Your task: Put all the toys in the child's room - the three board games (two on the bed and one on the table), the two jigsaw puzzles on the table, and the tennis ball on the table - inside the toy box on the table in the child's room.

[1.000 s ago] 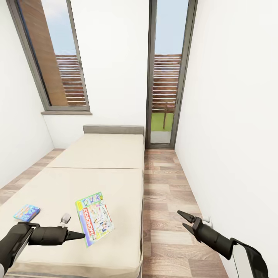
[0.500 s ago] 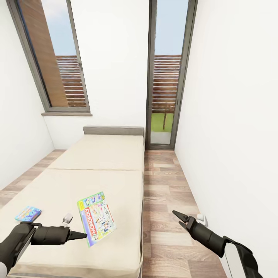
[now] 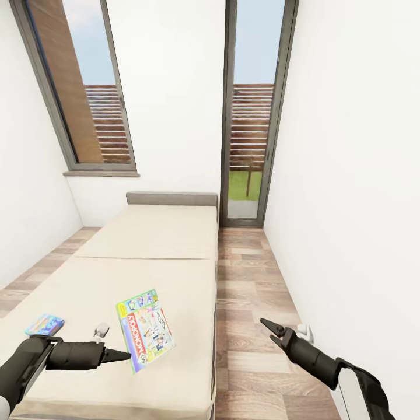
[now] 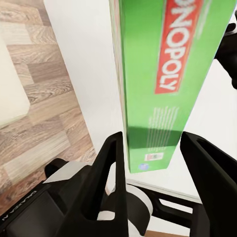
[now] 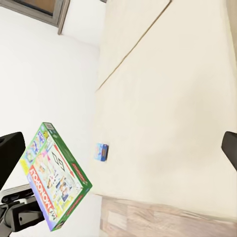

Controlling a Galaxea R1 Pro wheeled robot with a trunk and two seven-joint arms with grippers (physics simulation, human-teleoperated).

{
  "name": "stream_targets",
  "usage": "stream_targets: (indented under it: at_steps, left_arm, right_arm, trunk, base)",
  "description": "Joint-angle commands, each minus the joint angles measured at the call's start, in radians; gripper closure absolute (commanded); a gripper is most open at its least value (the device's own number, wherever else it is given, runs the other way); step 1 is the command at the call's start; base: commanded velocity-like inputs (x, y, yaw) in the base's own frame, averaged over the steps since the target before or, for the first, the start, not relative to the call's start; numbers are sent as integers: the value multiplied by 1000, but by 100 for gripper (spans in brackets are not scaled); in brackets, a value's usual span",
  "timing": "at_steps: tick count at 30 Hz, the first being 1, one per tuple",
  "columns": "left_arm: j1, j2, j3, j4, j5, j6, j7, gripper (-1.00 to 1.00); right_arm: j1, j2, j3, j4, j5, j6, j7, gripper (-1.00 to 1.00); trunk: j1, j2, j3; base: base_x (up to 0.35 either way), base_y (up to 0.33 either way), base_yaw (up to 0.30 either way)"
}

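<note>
The Monopoly board game (image 3: 145, 329) hangs tilted just above the beige bed (image 3: 151, 233), with my left gripper (image 3: 119, 354) shut on its lower edge. In the left wrist view the green side of the Monopoly board game (image 4: 158, 74) fills the gap between the two black fingers (image 4: 111, 168). The small blue board game (image 3: 44, 324) lies flat on the bed's near left part, and appears as a small blue board game (image 5: 101, 151) in the right wrist view too. My right gripper (image 3: 269, 333) is open over the wood floor to the right of the bed, holding nothing.
A strip of wood-plank floor (image 3: 251, 280) runs between the bed and the white right wall (image 3: 350, 204). A tall dark-framed glass door (image 3: 252, 116) stands at the far end and a window (image 3: 76, 87) at the back left.
My right gripper has moved a little left, toward the bed. The held Monopoly box has shifted slightly right; the view has barely drifted.
</note>
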Motion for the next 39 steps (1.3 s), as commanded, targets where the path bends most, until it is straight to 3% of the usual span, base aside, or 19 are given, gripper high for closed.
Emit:
stream_targets:
  at_steps: [1,39]
  left_arm:
    - [0,0,2,0,-7,11,-7,100]
    - [-2,2,3,0,-8,23,-7,100]
  right_arm:
    - [-1,1,-3,-1,3,6,5,-100]
    - [0,0,-2,-3,6,5,4,-100]
  trunk:
    - [-4,7,2]
    - [-150,273,121]
  base:
    - [0,0,0]
    - [0,0,0]
